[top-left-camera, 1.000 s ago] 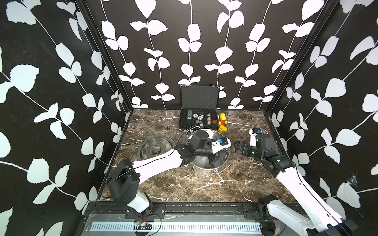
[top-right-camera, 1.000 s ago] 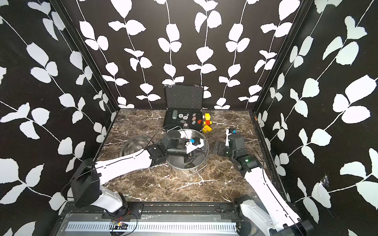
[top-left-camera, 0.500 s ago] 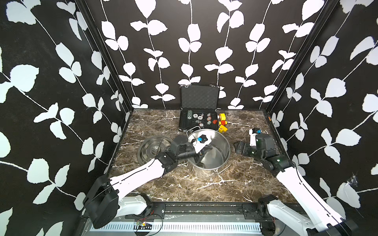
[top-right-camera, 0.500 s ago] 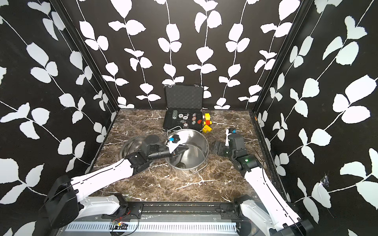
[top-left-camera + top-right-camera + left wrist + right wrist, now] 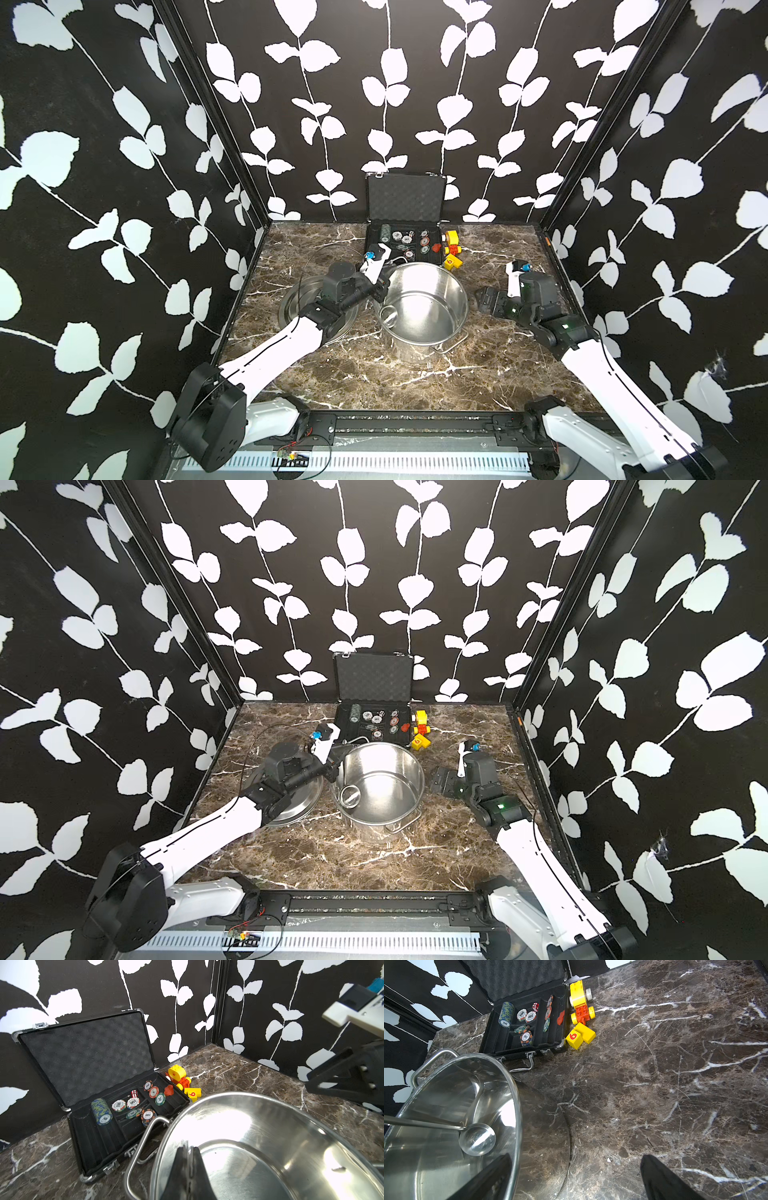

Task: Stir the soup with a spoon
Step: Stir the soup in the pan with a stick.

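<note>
A steel pot (image 5: 442, 291) (image 5: 397, 766) stands mid-table; no soup shows, its bottom is bare metal. My left gripper (image 5: 380, 291) (image 5: 334, 773) sits at the pot's left rim, shut on the spoon's thin handle; in the left wrist view the jaws (image 5: 188, 1148) pinch a sliver of metal over the pot (image 5: 270, 1126). The spoon's round bowl (image 5: 390, 316) (image 5: 351, 798) (image 5: 477, 1139) hangs inside the pot near its left wall. Right of the pot, well above the marble, my right gripper (image 5: 484, 299) (image 5: 438, 781) (image 5: 576, 1156) is open and holds nothing.
The pot's lid (image 5: 299, 299) lies on the table under my left forearm. An open black case (image 5: 405, 241) of poker chips stands behind the pot, with yellow and red toy blocks (image 5: 452, 249) beside it. Patterned walls close in three sides.
My left arm has drawn back leftward, from over the pot's middle to its left rim, carrying the spoon along. The right arm has stayed put.
</note>
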`<state>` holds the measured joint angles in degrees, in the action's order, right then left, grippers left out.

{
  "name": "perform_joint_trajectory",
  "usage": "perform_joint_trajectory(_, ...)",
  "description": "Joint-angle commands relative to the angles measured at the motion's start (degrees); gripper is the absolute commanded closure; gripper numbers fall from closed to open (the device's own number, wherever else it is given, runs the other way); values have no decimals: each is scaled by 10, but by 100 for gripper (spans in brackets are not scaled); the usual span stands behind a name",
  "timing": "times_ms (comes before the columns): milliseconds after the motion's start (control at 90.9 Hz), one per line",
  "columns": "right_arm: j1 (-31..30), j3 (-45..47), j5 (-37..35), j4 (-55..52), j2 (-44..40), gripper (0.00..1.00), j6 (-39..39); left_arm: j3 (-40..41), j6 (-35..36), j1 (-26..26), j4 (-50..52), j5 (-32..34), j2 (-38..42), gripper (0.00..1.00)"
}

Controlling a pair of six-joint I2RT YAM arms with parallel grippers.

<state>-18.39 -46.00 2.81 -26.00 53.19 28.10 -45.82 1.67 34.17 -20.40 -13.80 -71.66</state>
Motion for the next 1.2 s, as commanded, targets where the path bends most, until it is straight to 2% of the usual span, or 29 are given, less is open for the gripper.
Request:
perform_joint_trajectory(0,-3,0,1,14,-4,1,2,-54,18,-3,-8,-7,-31,100)
perform_joint_trajectory(286,-2,0,1,13,-4,1,1,-186,38,12,-8,-89,-164,100)
perform_joint_trajectory(682,-3,0,-3,4,-11,1,-1,-300,93,126,9,-125,-269,100)
perform_joint_trajectory(891,-2,3,-3,4,-11,1,-2,-290,102,166,17,-149,-266,100)
perform_joint_trajectory(1188,-2,3,-1,11,-3,1,-1,-206,162,225,67,-161,-173,100)
